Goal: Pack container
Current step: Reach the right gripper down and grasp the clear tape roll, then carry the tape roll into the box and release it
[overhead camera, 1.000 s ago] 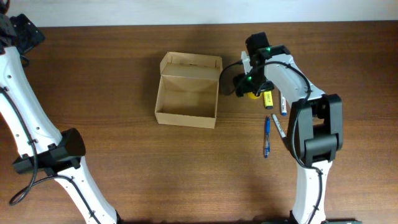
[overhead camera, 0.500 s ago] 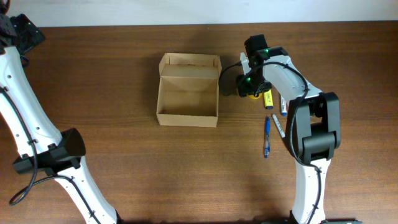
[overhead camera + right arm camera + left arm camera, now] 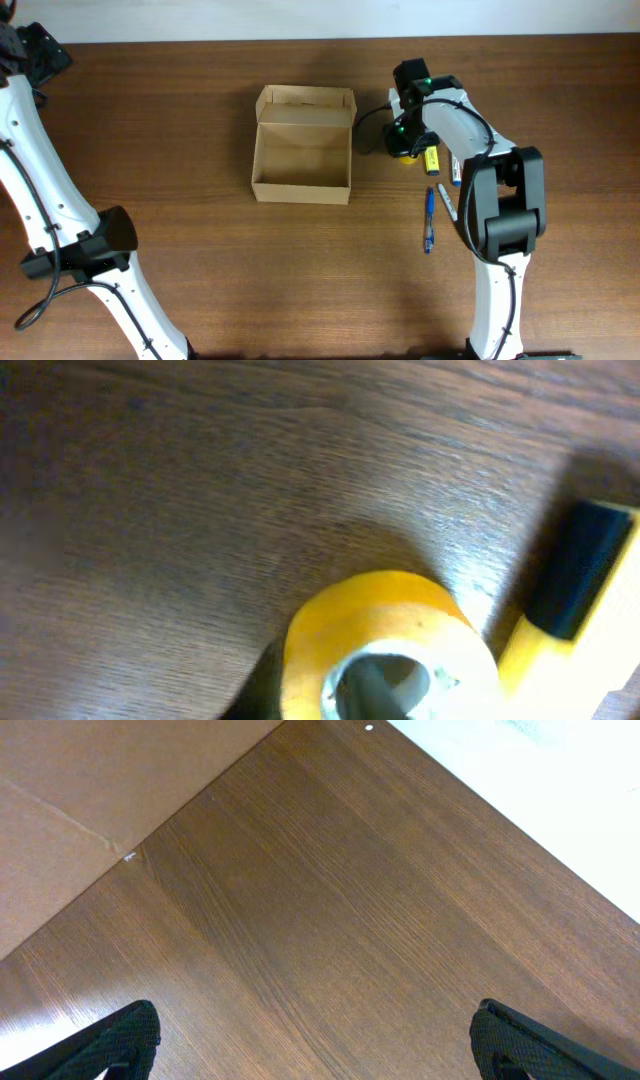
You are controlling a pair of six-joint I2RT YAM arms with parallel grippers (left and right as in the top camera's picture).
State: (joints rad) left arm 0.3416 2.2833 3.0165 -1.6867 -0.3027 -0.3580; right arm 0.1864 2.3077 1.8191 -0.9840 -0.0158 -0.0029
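The container (image 3: 300, 162), an open tan cardboard box with its flap lid (image 3: 306, 103) standing at the far side, sits mid-table and shows nothing inside. To its right, my right gripper (image 3: 404, 146) is down on a yellow tape roll (image 3: 408, 153). In the right wrist view that tape roll (image 3: 385, 622) fills the lower middle, and my right gripper (image 3: 330, 682) is shut on its wall, one finger inside the white core. My left gripper (image 3: 320, 1045) hangs wide open over bare wood at the far left, holding nothing.
A yellow marker with a black cap (image 3: 431, 160) lies right beside the roll, seen also as the yellow marker (image 3: 572, 585) in the right wrist view. A blue pen (image 3: 429, 219) and two more pens (image 3: 450, 190) lie nearer the right arm's base.
My right gripper has closed from wide open onto the yellow tape roll. The left arm has not moved.
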